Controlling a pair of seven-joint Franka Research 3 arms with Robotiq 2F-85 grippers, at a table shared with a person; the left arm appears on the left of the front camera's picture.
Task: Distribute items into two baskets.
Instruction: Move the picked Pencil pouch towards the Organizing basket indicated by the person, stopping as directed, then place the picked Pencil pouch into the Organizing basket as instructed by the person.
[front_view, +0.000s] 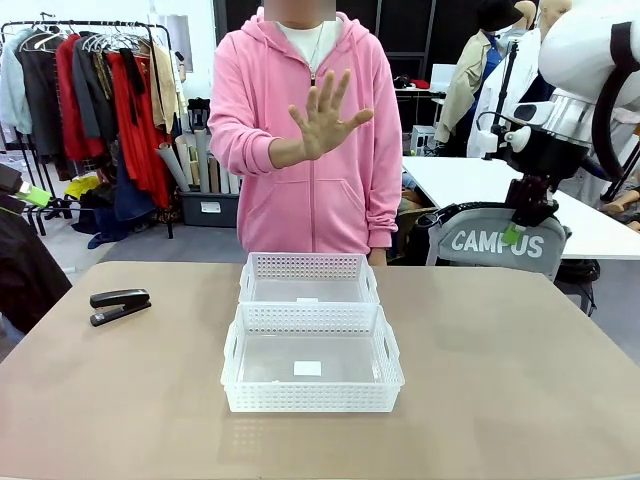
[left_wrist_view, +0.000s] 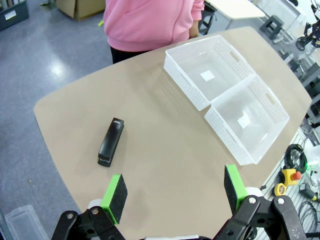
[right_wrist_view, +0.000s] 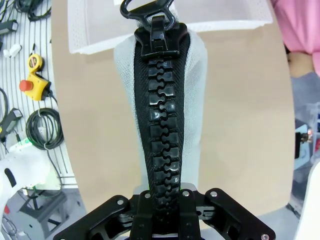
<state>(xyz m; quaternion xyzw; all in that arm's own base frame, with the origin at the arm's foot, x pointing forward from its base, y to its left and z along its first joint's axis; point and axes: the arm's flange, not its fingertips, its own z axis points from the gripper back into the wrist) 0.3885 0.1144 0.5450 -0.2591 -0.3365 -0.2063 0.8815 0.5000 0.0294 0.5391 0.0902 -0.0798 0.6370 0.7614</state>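
Right gripper (front_view: 515, 232) is pinching the grey pouch (front_view: 480, 243) by its top edge and holding it in the air. Both baskets, far (front_view: 305, 266) and near (front_view: 312, 397), are sitting empty below it to its left, with the stapler (front_view: 120, 305) lying well left of them. A person's hand (front_view: 325, 120) is showing its palm.

Left gripper (left_wrist_view: 174, 192) is hovering with pads spread, and the stapler (left_wrist_view: 111, 141) is lying untouched on the table (left_wrist_view: 165, 140) ahead of it.

From the right wrist, the clamped pouch's zipper (right_wrist_view: 161, 125) is running away from the fingers toward a basket rim (right_wrist_view: 100, 47). Nothing is placed yet, so both items are waiting to go in.

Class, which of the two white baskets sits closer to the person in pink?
The far basket, lying just beyond its twin on the robot's side.
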